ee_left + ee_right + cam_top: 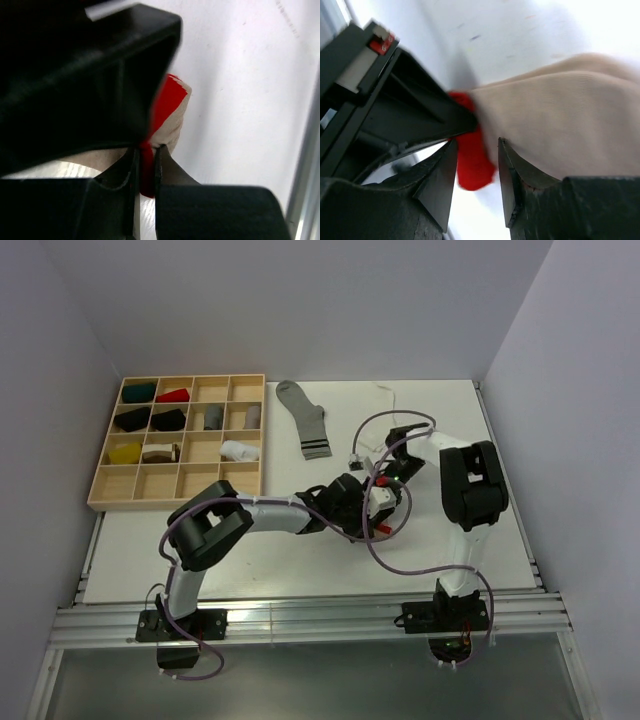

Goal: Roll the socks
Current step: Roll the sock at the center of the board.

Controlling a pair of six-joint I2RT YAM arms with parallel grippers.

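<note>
The beige sock (560, 115) lies bunched on the white table, and its red end (472, 165) sticks out between both grippers. My left gripper (146, 150) is shut on that red end (146, 172), with beige cloth (172, 125) just beyond its fingertips. My right gripper (476, 142) stands open around the same red end, with a gap showing beside one finger. From above, both grippers (378, 498) meet over the sock and hide most of it. The long pale sock with dark stripes (305, 418) lies flat farther back, untouched.
A wooden compartment tray (110, 502) stands at the back left, with rolled socks in several compartments. A white sock (388, 392) lies flat near the back edge. Purple cables loop over the table around both arms. The table's metal rail runs along the right side (305, 165).
</note>
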